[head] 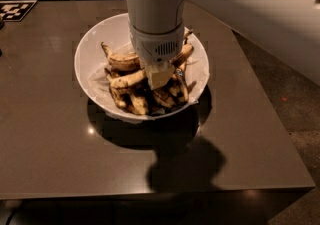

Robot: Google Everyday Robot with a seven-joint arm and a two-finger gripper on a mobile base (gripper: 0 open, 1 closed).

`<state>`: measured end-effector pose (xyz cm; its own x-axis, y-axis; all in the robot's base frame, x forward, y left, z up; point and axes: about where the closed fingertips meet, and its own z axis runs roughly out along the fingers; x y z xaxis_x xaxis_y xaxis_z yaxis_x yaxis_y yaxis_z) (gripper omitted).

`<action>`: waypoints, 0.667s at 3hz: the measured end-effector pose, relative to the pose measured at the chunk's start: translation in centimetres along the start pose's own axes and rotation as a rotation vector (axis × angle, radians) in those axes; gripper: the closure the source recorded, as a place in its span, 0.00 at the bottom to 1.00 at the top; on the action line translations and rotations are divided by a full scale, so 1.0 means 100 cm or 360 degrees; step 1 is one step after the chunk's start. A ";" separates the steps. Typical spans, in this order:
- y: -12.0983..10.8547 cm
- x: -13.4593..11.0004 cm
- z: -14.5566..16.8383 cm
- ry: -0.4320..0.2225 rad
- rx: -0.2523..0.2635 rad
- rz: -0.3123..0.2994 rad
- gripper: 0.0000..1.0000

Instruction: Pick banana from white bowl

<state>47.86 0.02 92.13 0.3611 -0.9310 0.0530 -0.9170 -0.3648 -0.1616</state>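
Over white bowl centre | gripper down in banana pile, at banana | grip closed | bowl on counter

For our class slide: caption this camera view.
End effector reaches into the white bowl of overripe bananas on a dark table.
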 end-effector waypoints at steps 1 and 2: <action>0.005 0.000 -0.017 -0.0062 0.0056 0.0008 1.00; 0.019 0.003 -0.042 -0.0183 0.0124 0.0018 1.00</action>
<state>45.52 -1.04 96.03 0.3718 -0.9263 -0.0617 -0.9067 -0.3481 -0.2381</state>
